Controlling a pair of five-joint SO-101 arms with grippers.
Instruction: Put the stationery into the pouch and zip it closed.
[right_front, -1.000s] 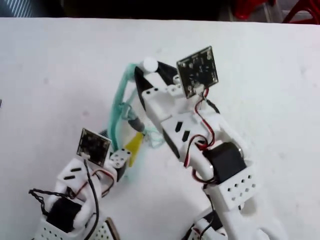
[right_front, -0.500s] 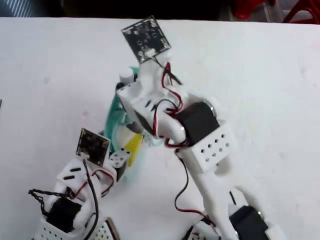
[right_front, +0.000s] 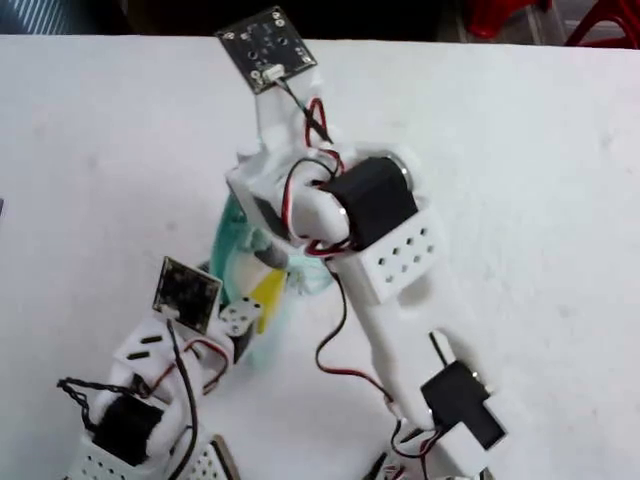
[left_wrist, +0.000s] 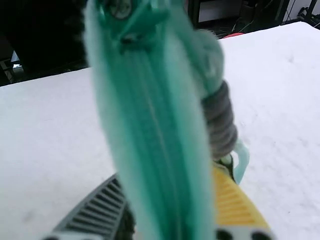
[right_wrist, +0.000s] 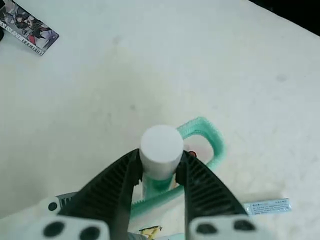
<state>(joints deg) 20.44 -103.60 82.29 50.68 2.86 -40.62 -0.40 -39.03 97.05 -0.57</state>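
teal mesh zip pouch (right_front: 226, 232) lies on the white worktop (right_front: 520, 150) between the two arms. left claw (left_wrist: 167, 217) is clamped on the pouch's zip edge, with the teal band running between its grey and yellow fingers. a grey ridged item (left_wrist: 220, 120) sits against the band. right claw (right_wrist: 160, 159) is closed around a white cylindrical stick (right_wrist: 161, 144), held upright over the pouch's green edge. a printed card (right_wrist: 30, 30) lies well apart on the worktop.
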